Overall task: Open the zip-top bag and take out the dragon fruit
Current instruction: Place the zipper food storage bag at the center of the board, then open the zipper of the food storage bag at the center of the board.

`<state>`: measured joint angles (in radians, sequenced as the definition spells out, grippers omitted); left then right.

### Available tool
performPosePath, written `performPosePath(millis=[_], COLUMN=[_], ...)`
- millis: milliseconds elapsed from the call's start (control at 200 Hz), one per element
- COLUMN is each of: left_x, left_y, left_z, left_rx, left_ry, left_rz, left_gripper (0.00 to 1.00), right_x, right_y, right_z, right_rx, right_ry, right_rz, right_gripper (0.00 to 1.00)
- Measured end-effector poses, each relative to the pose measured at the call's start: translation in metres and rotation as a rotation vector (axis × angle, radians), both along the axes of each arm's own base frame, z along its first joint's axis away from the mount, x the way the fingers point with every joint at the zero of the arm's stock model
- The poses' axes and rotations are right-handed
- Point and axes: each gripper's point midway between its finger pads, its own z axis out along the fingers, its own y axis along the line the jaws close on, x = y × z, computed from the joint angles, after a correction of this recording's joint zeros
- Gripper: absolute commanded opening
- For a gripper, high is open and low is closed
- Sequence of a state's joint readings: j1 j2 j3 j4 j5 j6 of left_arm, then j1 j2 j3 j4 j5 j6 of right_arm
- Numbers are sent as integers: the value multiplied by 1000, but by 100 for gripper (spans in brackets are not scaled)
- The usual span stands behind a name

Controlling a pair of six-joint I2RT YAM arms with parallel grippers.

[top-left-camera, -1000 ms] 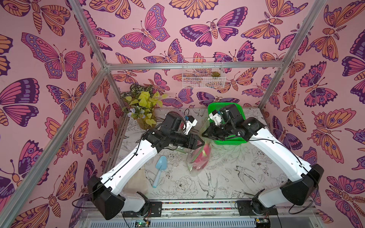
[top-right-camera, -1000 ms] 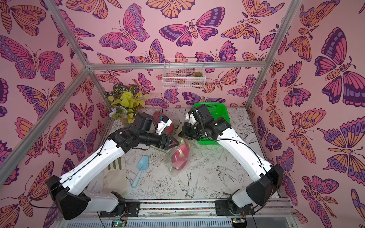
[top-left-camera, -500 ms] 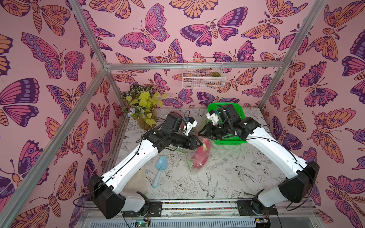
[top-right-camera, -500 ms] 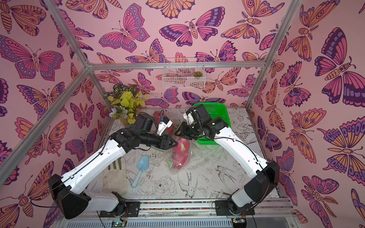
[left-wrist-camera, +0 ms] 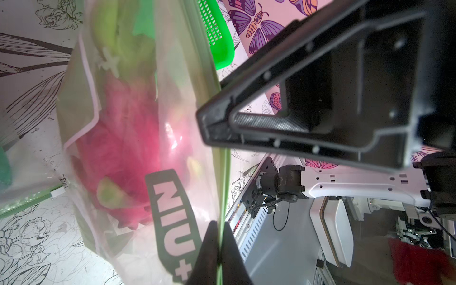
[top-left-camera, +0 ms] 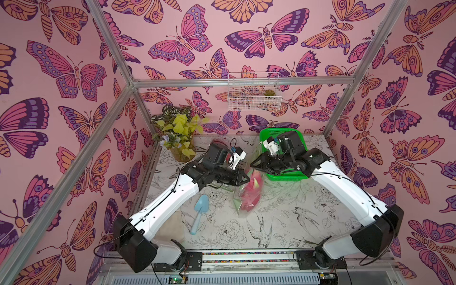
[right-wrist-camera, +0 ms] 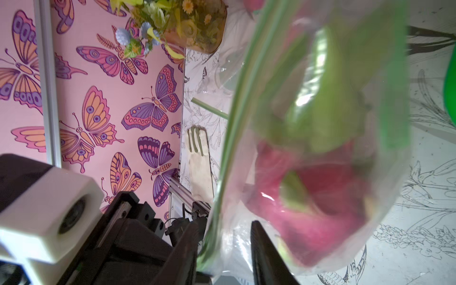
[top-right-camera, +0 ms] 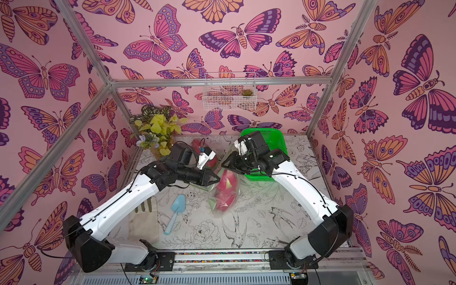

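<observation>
left gripper [left-wrist-camera: 218, 246] pinched flat on the green zip edge of the zip-top bag [left-wrist-camera: 148, 153], tips pressed together with the strip running out between them in the left wrist view. right gripper [right-wrist-camera: 223, 249] parted, jaws straddling the bag's rim on the opposite side, film between them but no squeeze visible; not gripping, as far as can be judged. in both top views, both tips meeting above the bag's upper end, bag hanging lifted from the left side's pinch with its lower end clear of the table [top-left-camera: 283, 222].

progress, judged from this: early. zip seal not visibly parted; green strip looks continuous along the rim in both wrist views, though blur keeps that from being certain. dragon fruit [left-wrist-camera: 118, 153] all inside the film, magenta bulk with green scale tips, sitting low in the bag and below both grippers. exact count unclear through the plastic. another bag with red fruit [top-right-camera: 197, 145] lying near the potted plant [top-left-camera: 180, 133], partly hidden behind the left arm. green basket [top-left-camera: 283, 172] just behind the right wrist, no fruit seen in it.

left to do: second grip on the other lip, pulling the seal apart, then reaching in and lifting fruit out.
</observation>
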<state>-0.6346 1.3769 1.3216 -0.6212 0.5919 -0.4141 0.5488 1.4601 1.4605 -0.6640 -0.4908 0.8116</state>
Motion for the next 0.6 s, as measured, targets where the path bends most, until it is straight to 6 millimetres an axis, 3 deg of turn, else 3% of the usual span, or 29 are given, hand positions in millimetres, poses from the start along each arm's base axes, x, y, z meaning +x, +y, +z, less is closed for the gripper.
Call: performPosePath(millis=[601], left_x=[1], left_y=[-1], left_z=[6], left_rx=[-44], left_ry=[7], left_rz=[18], left_gripper=[5], right_x=[1], right_y=[3], right_z=[13], right_rx=[107], right_ry=[-27], right_rz=[-21], right_gripper=[39])
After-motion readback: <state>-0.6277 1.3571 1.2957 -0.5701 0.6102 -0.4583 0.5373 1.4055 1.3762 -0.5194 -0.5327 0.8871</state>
